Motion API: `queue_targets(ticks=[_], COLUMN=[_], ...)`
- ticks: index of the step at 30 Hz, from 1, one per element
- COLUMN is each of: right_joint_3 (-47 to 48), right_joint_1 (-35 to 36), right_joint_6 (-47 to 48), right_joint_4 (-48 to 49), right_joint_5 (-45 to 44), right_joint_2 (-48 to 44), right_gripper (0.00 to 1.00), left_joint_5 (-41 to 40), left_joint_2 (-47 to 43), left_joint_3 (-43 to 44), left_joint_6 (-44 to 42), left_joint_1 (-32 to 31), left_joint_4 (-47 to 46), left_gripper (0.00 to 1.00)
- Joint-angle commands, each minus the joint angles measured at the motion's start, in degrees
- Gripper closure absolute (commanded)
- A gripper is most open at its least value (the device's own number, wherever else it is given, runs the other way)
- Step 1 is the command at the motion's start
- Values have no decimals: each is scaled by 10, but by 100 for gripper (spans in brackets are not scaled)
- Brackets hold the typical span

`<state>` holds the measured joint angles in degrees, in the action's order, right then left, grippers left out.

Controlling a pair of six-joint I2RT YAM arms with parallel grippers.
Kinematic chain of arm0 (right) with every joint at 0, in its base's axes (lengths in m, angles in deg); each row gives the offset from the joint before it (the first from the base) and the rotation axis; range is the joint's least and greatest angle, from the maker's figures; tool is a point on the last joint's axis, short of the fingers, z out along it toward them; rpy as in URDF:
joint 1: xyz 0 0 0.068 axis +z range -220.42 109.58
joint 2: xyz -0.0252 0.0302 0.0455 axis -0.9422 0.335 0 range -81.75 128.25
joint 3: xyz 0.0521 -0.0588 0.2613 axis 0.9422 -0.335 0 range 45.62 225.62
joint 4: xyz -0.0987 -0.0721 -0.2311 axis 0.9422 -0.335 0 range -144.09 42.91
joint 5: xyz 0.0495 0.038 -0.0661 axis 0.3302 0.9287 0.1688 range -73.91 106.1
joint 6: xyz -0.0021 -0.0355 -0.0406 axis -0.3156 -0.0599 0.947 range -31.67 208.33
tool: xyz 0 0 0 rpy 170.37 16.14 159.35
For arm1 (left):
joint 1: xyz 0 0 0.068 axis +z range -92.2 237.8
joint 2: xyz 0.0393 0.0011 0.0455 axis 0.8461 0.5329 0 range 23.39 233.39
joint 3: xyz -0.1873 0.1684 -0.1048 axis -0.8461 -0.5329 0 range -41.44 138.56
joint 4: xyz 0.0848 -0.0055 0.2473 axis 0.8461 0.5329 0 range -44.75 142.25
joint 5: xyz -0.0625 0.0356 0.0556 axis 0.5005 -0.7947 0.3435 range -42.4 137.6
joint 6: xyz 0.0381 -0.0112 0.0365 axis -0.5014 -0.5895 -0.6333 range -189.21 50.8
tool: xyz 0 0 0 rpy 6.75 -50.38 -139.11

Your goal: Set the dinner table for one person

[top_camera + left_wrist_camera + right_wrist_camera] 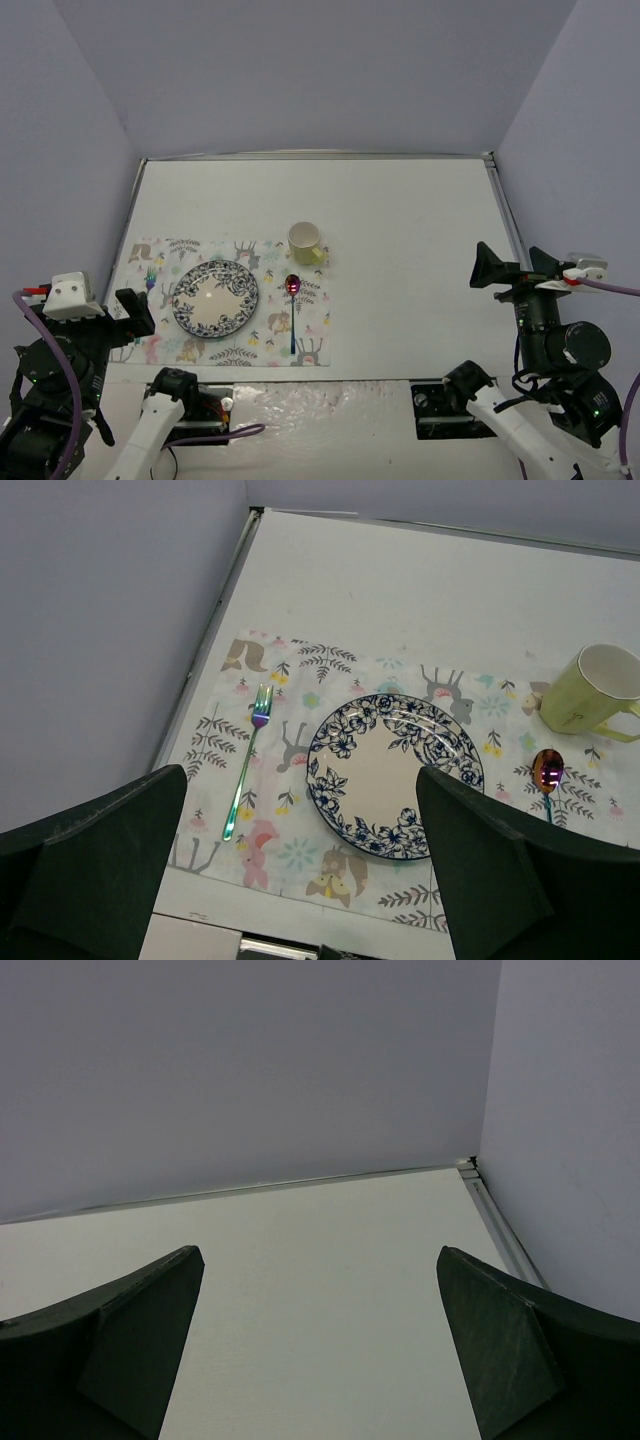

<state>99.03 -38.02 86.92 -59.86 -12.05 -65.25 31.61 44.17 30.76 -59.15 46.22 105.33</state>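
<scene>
From the top view, the dinner table (420, 220) is the wide white surface that fills the enclosure. The floral placemat (268, 346) lies on its near-left part. A blue-patterned plate (215, 298) sits in the middle of the mat. An iridescent fork (151, 277) lies to the left of the plate and a spoon (292, 312) to its right. A pale yellow mug (306, 241) stands at the mat's far edge, just beyond the spoon. The left gripper (137, 312) hangs over the mat's near-left corner with nothing in it. The right gripper (482, 266) is well apart from the setting, over bare table on the right, and also carries nothing.

In the left wrist view, the two dark fingers (100, 870) stand wide apart and frame the plate below. The fork lies flat on the cloth (thin, and likely awkward to pinch), and the mug's handle points right.

The right wrist view shows its fingers (120, 1350) spread wide over bare table and the far right corner.

The setting looks close to finished, though I see no knife. The main risk is the left arm: a low sweep could snag the cloth and drag the fork, plate, spoon and mug together. The mug is upright at the mat's edge and would be the first thing to tip. A gripper coming down over the fork could also knock the plate beside it.
</scene>
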Motion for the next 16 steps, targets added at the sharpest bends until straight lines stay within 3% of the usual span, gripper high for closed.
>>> queue_targets(ticks=[1, 16], right_joint_3=[-1, 2], right_joint_1=[4, 4], right_joint_6=[13, 29], right_joint_4=[32, 33], right_joint_5=[-9, -10], right_joint_2=[-2, 6], right_gripper=[0, 0], left_joint_5=[-5, -5], left_joint_2=[14, 7], left_joint_3=[4, -7], left_joint_6=[12, 13], left_joint_1=[-3, -3], left_joint_4=[-19, -22], left_gripper=[3, 3])
